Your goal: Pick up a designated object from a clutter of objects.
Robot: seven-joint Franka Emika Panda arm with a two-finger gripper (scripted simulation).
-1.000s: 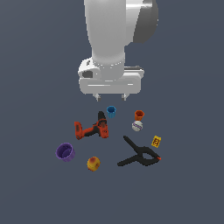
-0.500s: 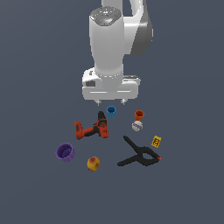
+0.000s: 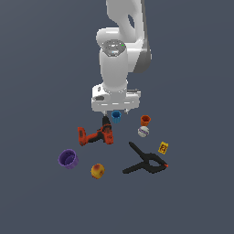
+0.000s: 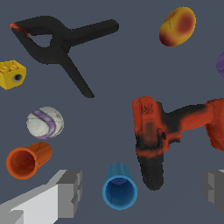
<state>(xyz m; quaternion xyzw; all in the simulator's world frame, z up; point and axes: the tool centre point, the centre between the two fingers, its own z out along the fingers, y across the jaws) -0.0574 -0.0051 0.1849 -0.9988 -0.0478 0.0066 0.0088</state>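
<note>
A flat dark grey floor [image 3: 36, 68] carries all the things; its edges are not visible. On it lie a blue cup [image 3: 116, 117], on its side, just beside a red-black power drill [image 3: 96, 135]. An orange cup [image 3: 145, 120] and a white ball [image 3: 143, 131] lie close together. Also there are a black clamp [image 3: 145, 162], a yellow tag [image 3: 163, 147], an orange-yellow fruit [image 3: 97, 171] and a purple cup [image 3: 68, 159].

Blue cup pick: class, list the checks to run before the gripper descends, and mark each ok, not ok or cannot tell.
1. Fingers open: ok, gripper spread wide.
2. Blue cup between the fingers: ok in the wrist view.
3. Nothing held: ok.
4. Power drill clear of the cup: not ok, it lies right beside it.
5. Orange cup clear of the finger's path: cannot tell.
6. Height above the cup: cannot tell.
</note>
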